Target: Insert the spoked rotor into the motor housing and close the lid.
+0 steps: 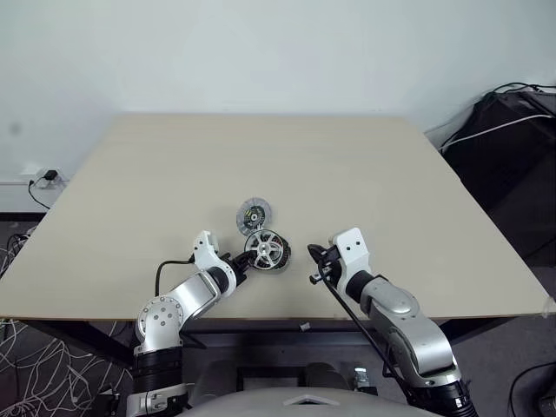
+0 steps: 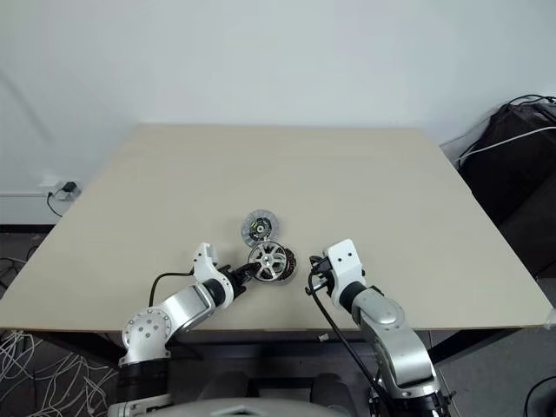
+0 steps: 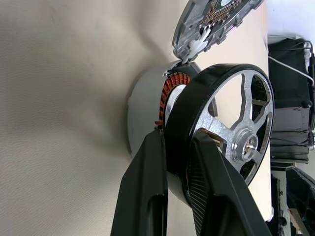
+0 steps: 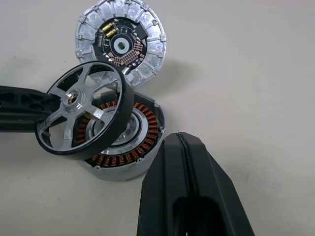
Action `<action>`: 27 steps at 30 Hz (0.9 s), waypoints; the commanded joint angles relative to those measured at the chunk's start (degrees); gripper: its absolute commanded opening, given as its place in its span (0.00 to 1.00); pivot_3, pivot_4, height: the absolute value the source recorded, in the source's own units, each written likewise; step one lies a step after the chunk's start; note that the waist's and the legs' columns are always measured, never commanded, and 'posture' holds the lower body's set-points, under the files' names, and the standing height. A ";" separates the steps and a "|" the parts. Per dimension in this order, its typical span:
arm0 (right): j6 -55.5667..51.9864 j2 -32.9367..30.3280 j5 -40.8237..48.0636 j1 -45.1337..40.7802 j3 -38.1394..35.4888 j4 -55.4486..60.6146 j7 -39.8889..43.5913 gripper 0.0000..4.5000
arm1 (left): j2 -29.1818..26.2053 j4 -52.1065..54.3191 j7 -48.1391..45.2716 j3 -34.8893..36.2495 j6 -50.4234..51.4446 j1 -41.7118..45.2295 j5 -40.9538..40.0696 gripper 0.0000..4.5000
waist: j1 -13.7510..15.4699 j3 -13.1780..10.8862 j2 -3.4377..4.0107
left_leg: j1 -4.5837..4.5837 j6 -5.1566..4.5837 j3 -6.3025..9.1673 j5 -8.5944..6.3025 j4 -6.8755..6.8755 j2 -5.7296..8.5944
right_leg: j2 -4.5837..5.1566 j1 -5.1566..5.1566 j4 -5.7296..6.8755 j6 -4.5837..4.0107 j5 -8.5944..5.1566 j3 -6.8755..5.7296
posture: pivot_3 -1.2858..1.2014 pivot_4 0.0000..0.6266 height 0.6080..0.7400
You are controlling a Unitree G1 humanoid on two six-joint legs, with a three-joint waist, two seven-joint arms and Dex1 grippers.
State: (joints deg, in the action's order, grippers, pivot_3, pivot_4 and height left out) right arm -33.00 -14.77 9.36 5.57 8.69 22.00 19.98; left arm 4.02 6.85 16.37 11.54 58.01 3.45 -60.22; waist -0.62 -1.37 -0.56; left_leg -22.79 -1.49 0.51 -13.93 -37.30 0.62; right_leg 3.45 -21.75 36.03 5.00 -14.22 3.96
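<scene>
Spoked rotor [image 4: 81, 110] in left tool [image 3: 178, 162] (tilted), over motor housing [image 4: 140, 142]

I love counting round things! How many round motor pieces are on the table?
3. The spoked rotor is tilted over the motor housing, pinched at its rim by the left gripper. The lid lies just beyond the housing.

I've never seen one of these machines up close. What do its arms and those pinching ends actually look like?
Both arms are built of rounded silver-grey segments with white wrist housings and black joints. The left gripper and right gripper each end in two flat black fingers forming the jaws, one with a finely ribbed inner face. A black cable loops along each arm.
</scene>
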 commanded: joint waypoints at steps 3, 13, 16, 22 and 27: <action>1.09 0.32 0.20 -0.61 -0.07 1.74 -0.19 0.00 | 4.85 -0.93 -0.08 -1.72 -0.43 3.39 -1.01 0.06 | 0.05 0.00 0.00 | 0.00 0.00 0.01 0.00 -0.01 0.01 | 0.00 0.02 0.00 0.00 0.00 0.00 | 0.52 0.00 1.00; 1.10 0.44 0.13 -0.75 -0.01 1.79 -0.30 0.00 | 5.24 -4.12 -0.65 -3.10 -1.87 5.37 -0.52 0.06 | -0.04 0.01 0.02 | 0.02 0.06 0.06 -0.02 -0.09 0.01 | -0.02 0.07 0.00 0.00 0.04 -0.03 | 0.52 0.00 1.00; 1.11 0.46 0.14 -0.72 -0.02 1.90 -0.35 0.00 | 5.13 -4.46 -0.58 -3.38 -1.96 5.69 -0.67 0.22 | -0.05 0.01 0.02 | 0.01 0.02 0.06 0.00 -0.09 0.02 | -0.02 0.06 0.00 0.00 0.04 -0.03 | 0.52 0.00 1.00; 1.04 0.35 0.10 -0.90 -0.15 1.75 -0.38 0.00 | 4.50 -4.23 -0.40 -3.37 -2.42 5.51 -0.93 0.64 | -0.07 0.02 0.04 | 0.05 0.03 0.06 0.00 -0.09 0.01 | -0.02 0.10 -0.01 0.00 0.04 -0.02 | 0.52 0.00 1.00; 1.08 0.26 0.12 -0.99 -0.14 1.71 -0.26 0.00 | 3.25 -1.45 -1.15 -3.71 -3.08 4.39 -1.49 0.92 | -0.07 0.04 0.06 | 0.11 0.15 0.05 -0.05 -0.09 0.00 | -0.02 0.15 0.00 0.00 0.04 -0.02 | 0.52 0.00 1.00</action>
State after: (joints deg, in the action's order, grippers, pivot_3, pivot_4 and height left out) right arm -32.95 -14.54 9.36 5.57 8.71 22.00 19.72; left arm 3.61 3.05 15.64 8.46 55.65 8.50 -61.61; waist -0.69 -1.32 -0.50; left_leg -22.68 -1.34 0.56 -13.98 -37.39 0.62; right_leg 3.43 -21.60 36.03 5.00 -14.17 3.93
